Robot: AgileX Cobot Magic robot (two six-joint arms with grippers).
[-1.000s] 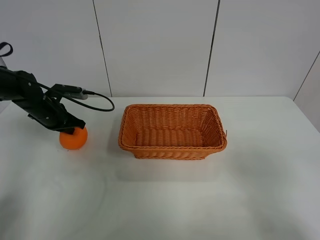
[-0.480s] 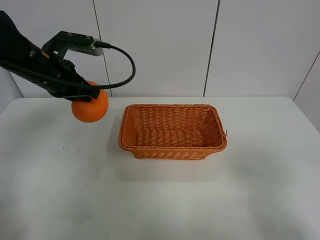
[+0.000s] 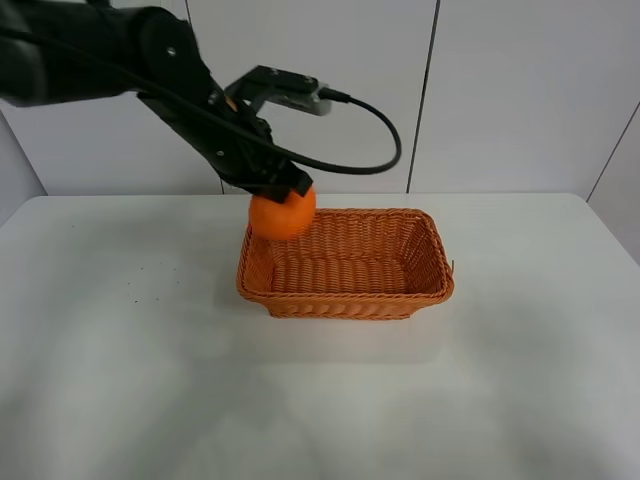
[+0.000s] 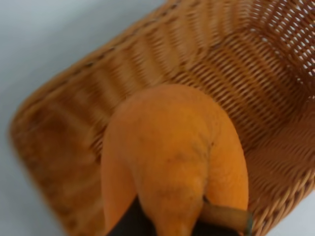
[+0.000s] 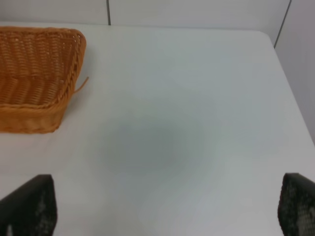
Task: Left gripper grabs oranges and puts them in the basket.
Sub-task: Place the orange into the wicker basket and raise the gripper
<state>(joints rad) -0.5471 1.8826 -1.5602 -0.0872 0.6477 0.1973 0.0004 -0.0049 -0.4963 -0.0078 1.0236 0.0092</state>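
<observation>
My left gripper is shut on the orange and holds it in the air above the far left corner of the wicker basket. In the left wrist view the orange fills the middle, pinched between the dark fingers, with the basket's empty woven floor below it. The right gripper is open, with its fingertips at the frame's lower corners above bare table. It does not show in the exterior high view.
The white table carries only the basket. A black cable loops from the left arm above the basket's back edge. The basket's right end shows in the right wrist view. A panelled wall stands behind the table.
My left gripper lifted the orange off the table at the left and carried it up and to the right. It now hangs over the basket's left corner.
</observation>
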